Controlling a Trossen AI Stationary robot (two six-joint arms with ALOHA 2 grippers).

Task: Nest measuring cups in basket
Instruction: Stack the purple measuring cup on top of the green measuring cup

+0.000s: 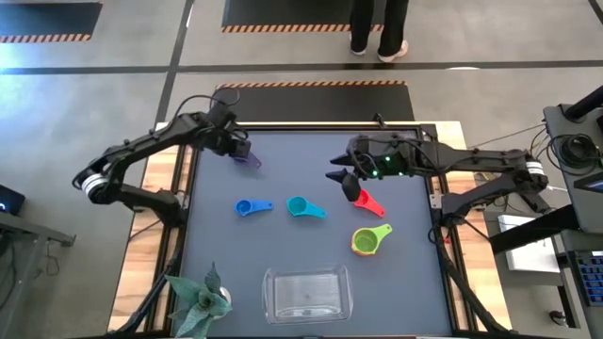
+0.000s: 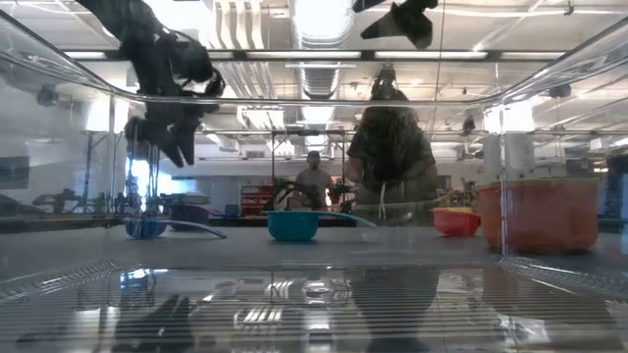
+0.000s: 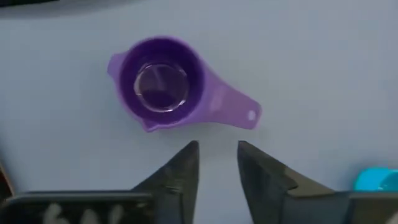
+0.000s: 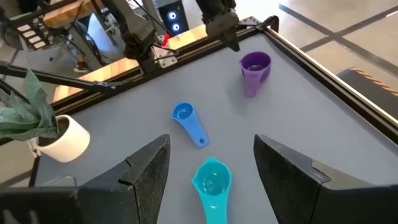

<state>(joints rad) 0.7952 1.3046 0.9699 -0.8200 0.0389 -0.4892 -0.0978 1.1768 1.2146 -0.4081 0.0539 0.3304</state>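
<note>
On the grey tabletop [image 1: 311,245], the light, stiff purple cup [image 3: 163,84] sat just beyond my left gripper [image 3: 217,163], fingers parted; its flat handle looked easiest to pinch.

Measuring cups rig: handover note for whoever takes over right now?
Left gripper: open a little, empty, over the purple cup at the far left of the mat.
Right gripper: open, empty, above the red cup.
Blue cup and teal cup lie loose mid-mat; green cup sits in an orange cup.
Basket at the near edge holds no cups.
Done: green cup nested in the orange cup. Left: all other visible cups.
</note>
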